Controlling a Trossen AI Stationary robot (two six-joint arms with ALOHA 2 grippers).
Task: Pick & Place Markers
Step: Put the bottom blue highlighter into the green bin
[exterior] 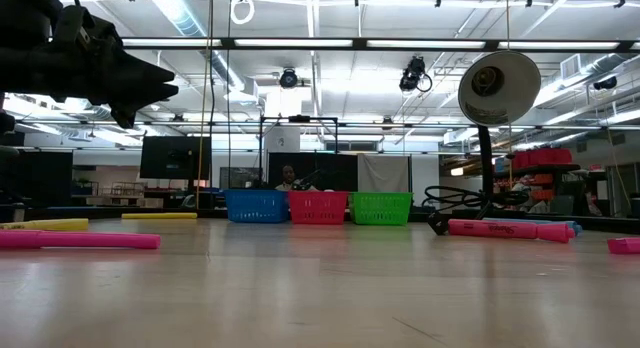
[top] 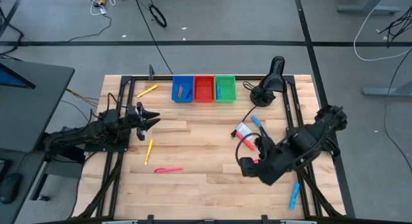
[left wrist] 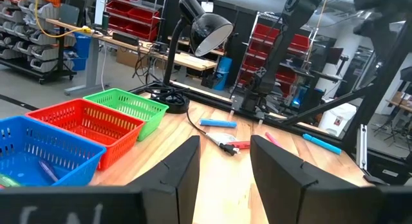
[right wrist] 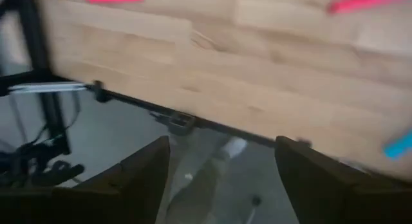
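Note:
Markers lie scattered on the wooden table: two yellow ones (top: 147,91) (top: 149,150), a pink one (top: 168,170), and blue ones (top: 257,124) (top: 294,195). More markers lie inside the blue bin (top: 183,89) and the green bin (top: 224,89). My left gripper (top: 153,119) hovers open and empty over the table's left part, pointing toward the right side; its wrist view shows the spread fingers (left wrist: 187,169). My right gripper (top: 248,167) hangs open and empty over the near right part, close to a red marker (top: 255,161). Its wrist view, fingers (right wrist: 148,172) spread, looks past the near table edge.
Blue, red (top: 204,89) and green bins stand in a row at the far edge. A black desk lamp (top: 270,82) stands at the far right, its cable running to a small white-and-blue card (top: 243,129). A black frame borders the table. Bare wood lies in the middle.

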